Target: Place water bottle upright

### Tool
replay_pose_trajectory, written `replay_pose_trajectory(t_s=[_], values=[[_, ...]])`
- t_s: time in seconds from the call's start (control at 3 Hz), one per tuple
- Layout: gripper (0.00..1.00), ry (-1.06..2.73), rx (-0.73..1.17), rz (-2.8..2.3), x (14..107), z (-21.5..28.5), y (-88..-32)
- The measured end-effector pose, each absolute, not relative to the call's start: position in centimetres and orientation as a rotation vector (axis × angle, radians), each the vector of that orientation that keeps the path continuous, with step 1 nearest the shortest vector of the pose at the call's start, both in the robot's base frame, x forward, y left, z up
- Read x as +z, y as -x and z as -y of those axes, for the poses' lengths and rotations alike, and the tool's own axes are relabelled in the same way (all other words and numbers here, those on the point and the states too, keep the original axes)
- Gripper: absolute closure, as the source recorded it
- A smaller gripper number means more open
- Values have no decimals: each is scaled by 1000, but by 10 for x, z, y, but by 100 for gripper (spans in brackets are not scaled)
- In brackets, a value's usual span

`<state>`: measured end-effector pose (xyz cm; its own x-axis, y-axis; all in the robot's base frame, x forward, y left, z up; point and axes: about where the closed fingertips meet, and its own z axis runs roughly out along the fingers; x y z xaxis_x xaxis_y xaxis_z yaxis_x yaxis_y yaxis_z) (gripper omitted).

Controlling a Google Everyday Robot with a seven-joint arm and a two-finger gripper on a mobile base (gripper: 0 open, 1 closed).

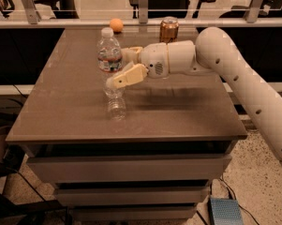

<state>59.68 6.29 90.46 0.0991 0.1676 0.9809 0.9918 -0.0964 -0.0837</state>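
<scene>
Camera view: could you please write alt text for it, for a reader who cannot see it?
The gripper on a white robot arm is open beside a clear water bottle near-upright, cap on top, its base at the brown table. A copper can and an orange ball stand at the far edge.

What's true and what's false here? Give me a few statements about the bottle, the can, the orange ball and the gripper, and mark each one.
1. The bottle is upright. True.
2. The gripper is closed on the can. False: it is open beside the bottle's middle, and the can stands apart behind the arm, near the table's far edge.
3. The bottle has no cap. False: a white cap is on it.
4. The orange ball lies at the far edge of the table. True.
5. The can lies on its side. False: it stands upright.
</scene>
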Motion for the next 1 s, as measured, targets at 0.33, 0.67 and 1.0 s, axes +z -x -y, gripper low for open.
replay_pose_trajectory(t_s=[0.33, 0.67, 1.0], values=[[0, 1445, -1117, 1223, 905, -62, -596], [0, 1468, -1157, 1209, 909, -45, -588], [0, 1511, -1243, 1174, 920, -11, -567]])
